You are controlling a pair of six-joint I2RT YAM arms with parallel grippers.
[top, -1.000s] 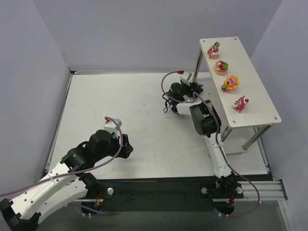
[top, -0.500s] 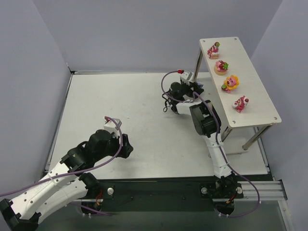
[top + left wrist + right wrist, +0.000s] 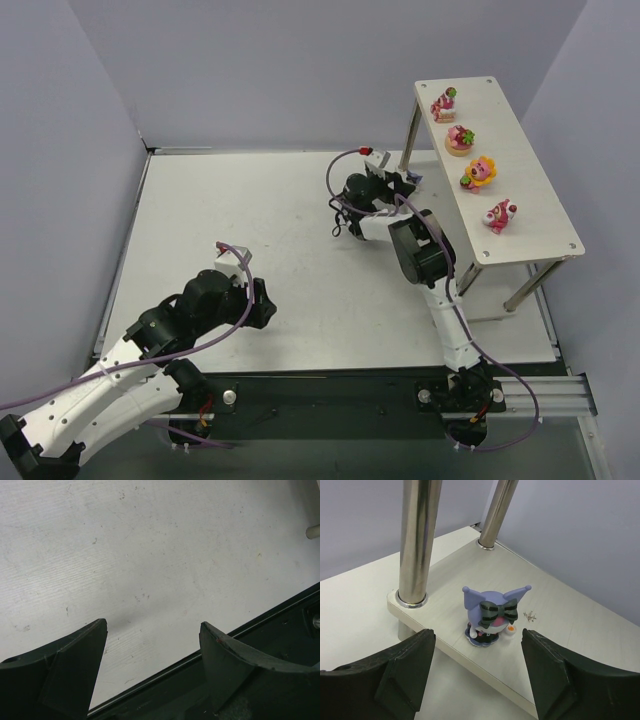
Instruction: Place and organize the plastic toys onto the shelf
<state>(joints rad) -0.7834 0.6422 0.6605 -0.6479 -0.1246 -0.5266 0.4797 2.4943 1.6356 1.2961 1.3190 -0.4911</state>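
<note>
The shelf [image 3: 533, 175] stands at the right, with several bright plastic toys in a row on its top board: a pink one [image 3: 443, 103], a red-orange one [image 3: 460, 139], a yellow-pink one [image 3: 479, 172] and a pink one [image 3: 499, 214]. A blue-purple toy with a dark bow [image 3: 490, 612] stands upright on the lower board [image 3: 565, 620], near its edge. My right gripper [image 3: 477, 633] is open just in front of that toy, not touching it. My left gripper [image 3: 153, 625] is open and holds nothing, low over the table's near edge.
Two shiny metal shelf legs [image 3: 418, 540] [image 3: 498, 511] rise from the lower board just left of and behind the purple toy. Grey walls close in the white table [image 3: 250, 230]. A black rail [image 3: 260, 660] runs along the near edge, under my left gripper.
The right gripper's jaws have widened and it has drawn back a little to the left, leaving the purple toy standing on the lower board. The left arm has stayed still.
</note>
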